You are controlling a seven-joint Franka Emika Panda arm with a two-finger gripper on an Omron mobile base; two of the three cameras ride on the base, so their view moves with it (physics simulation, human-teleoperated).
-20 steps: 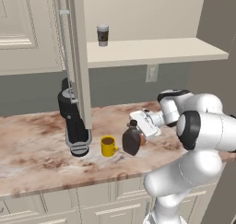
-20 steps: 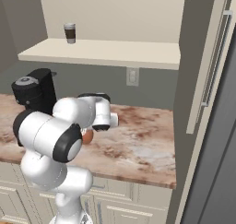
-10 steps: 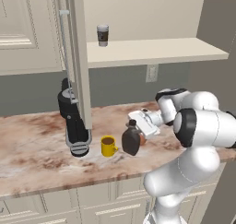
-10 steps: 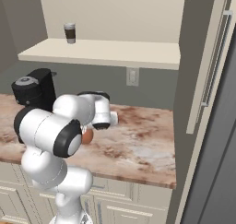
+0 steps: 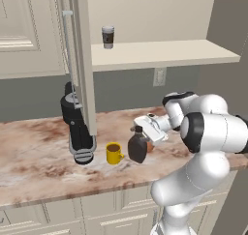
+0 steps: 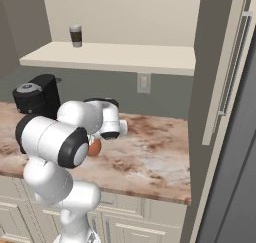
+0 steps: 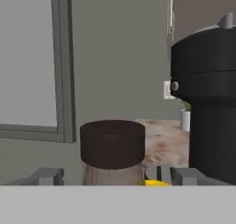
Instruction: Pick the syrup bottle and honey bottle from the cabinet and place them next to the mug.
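Left base view: the claw (image 5: 139, 127) sits at the neck of the syrup bottle (image 5: 137, 149), which stands on the tabletop (image 5: 38, 147). The mug (image 5: 114, 153), dark inside, stands just left of the bottle.

Right base view: the honey bottle (image 6: 94, 147) peeks from behind the arm.

Hand view: the claw's fingers (image 7: 46, 176) stand wide apart on either side of the bottle's dark cap, not gripping it. No label is readable.

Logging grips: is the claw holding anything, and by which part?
Nothing is held: the claw stands open, clear of the syrup bottle's neck between its fingers.

The counter (image 5: 38, 147) looks like polished veined marble. Before the hand, the syrup bottle (image 5: 137, 148) is glossy dark glass, matt-capped. Beyond it, the coffee machine (image 7: 207, 108) is smooth black plastic.
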